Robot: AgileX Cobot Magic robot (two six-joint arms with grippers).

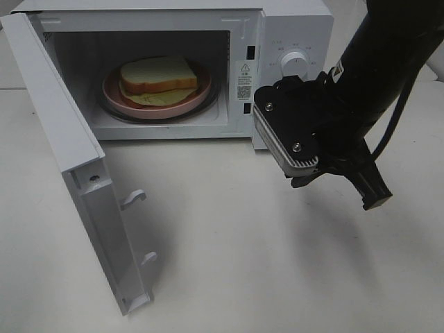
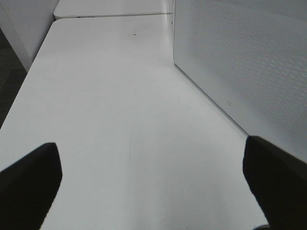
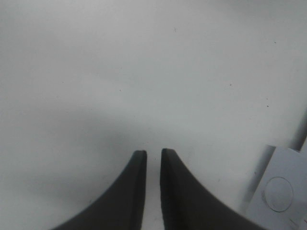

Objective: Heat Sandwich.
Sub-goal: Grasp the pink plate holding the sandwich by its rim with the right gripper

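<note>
The sandwich (image 1: 158, 75) lies on a round pink plate (image 1: 195, 97) inside the open microwave (image 1: 291, 28). My right gripper (image 1: 377, 201) hangs in front of the microwave's control panel, right of the cavity and well away from the sandwich. In the right wrist view its fingers (image 3: 136, 191) stand a narrow slit apart over bare table, with nothing between them. My left gripper (image 2: 153, 187) is wide open above the white table beside the microwave's perforated side wall (image 2: 240, 57); it holds nothing. The high view does not show the left arm.
The microwave door (image 1: 69, 146) swings out wide to the left, its latch hooks (image 1: 133, 199) pointing right. A round dial (image 1: 294, 64) sits on the control panel and a flat round button shows in the right wrist view. A dark floor strip (image 2: 9, 72) marks the table's edge.
</note>
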